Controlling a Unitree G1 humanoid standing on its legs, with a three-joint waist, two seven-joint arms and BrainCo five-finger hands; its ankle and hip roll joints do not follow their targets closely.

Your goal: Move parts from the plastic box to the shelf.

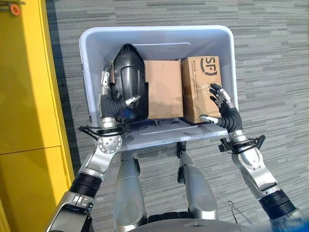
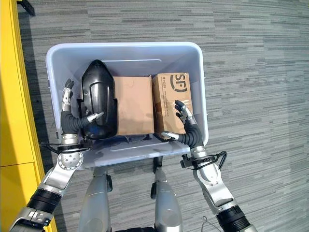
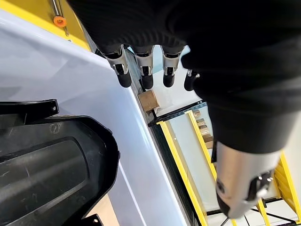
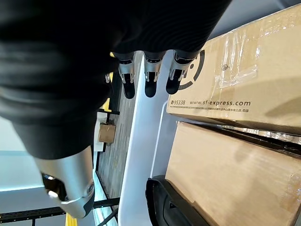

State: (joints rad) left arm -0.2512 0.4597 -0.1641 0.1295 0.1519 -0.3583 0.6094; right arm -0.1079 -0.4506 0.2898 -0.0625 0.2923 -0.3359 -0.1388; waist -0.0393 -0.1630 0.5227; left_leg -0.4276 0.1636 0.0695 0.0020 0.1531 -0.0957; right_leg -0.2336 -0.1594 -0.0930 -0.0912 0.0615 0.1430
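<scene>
Beside the left hand, outboard: yellow shelf unit point(image 1: 26, 96), standing just clear of the box wall.
Left hand point(image 1: 107, 86): inside the plastic box point(image 1: 159, 36), between its left wall and the black moulded part point(image 1: 128, 82); fingers straight along the part's flank and the thumb reaching across its lower face, not curled round it. Released, in contact at most.
Black moulded part: a domed shell lying just inboard of the left hand, its edge resting over the plain cardboard box point(image 1: 163, 89).
Plain cardboard box: midway between the two hands, flat on the box floor, touching the printed carton point(image 1: 202, 84).
Printed carton: directly under the right hand, against the right wall of the plastic box.
Right hand point(image 1: 222, 102): fingers extended and spread over the near right corner of the carton, thumb low by the near rim; relaxed, holding nothing.
Step in hand: judged to be the reach into the box, both hands placed but no part secured; all three parts remain in the box.
Next move calls for: closing on one part, probably the black shell under the left hand, lifting it clear of the rim, then turning toward the shelf.
</scene>
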